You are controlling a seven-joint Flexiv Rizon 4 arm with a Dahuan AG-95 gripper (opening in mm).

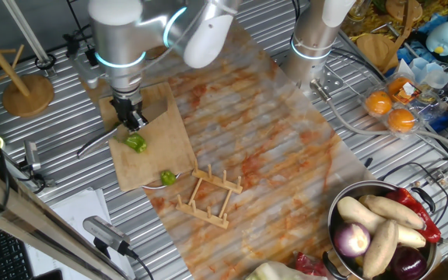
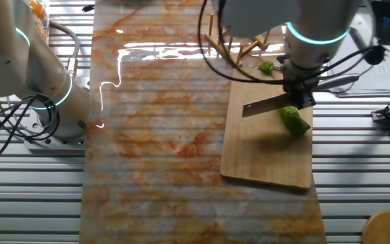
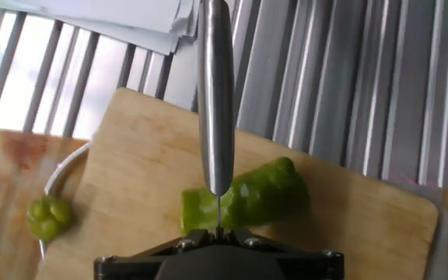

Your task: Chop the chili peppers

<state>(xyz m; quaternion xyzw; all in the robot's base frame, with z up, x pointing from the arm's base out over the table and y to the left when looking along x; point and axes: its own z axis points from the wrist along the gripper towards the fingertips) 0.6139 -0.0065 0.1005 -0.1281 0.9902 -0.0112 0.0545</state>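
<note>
Green and glossy, the chili pepper (image 3: 247, 198) lies loose on the bamboo cutting board (image 2: 263, 156), with the knife (image 3: 215, 93) crossing it near its cut end and the claw (image 1: 131, 117) clenched on the knife's blade near the handle. Nothing pins the pepper, so a downward press could roll or skid it sideways and spoil the slice. A smaller chunk (image 1: 167, 177) rests at the board's edge by the wooden rack (image 1: 208, 196); any jolt might knock it onto the table
</note>
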